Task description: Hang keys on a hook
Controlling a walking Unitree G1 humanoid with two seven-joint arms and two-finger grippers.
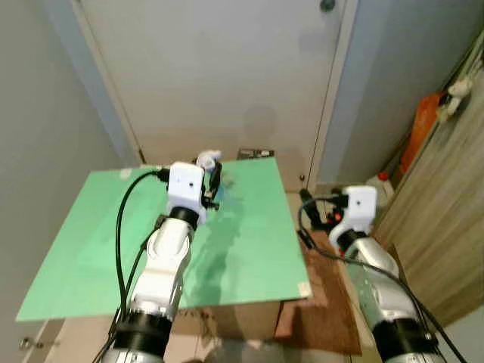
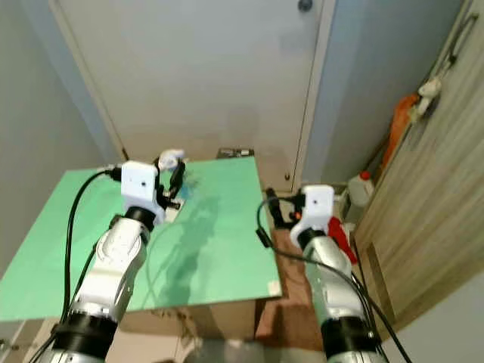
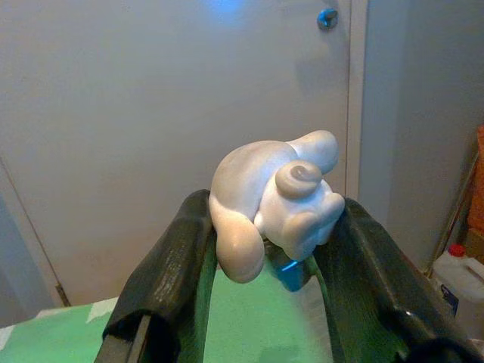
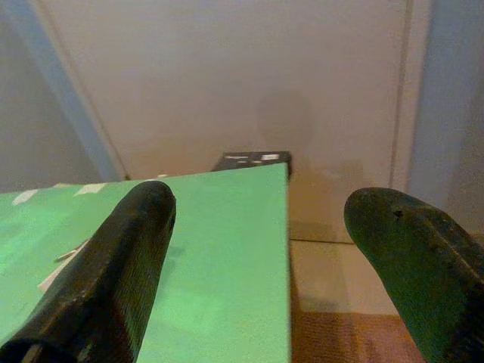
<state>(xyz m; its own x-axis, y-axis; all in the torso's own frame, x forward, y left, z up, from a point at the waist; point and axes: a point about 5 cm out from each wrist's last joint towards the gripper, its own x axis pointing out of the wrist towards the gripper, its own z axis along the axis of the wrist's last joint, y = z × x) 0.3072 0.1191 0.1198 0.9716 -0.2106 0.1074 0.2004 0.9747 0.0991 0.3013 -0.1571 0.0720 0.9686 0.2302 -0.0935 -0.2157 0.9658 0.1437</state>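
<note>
Up over the green table (image 1: 91, 249), the left gripper (image 3: 261, 242) pinched a white figurine keychain (image 3: 272, 200).
Right gripper (image 4: 265, 249) hung open beside the table's edge.

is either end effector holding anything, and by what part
The left end effector grips a white figurine keychain charm by its sides, fingers pressing either flank. The right end effector is open, holding nothing.

Both arms are silver, jointed metal with black collars near the bottom of the head views. Each wrist carries a boxy white camera housing; black cables loop from these housings back along the forearms. The left gripper (image 3: 261, 302) has two long black fingers (image 3: 162, 280) with a ribbed, rubbery texture. The right gripper (image 4: 265, 257) has matching black fingers (image 4: 113, 265), rounded at the tips.
</note>
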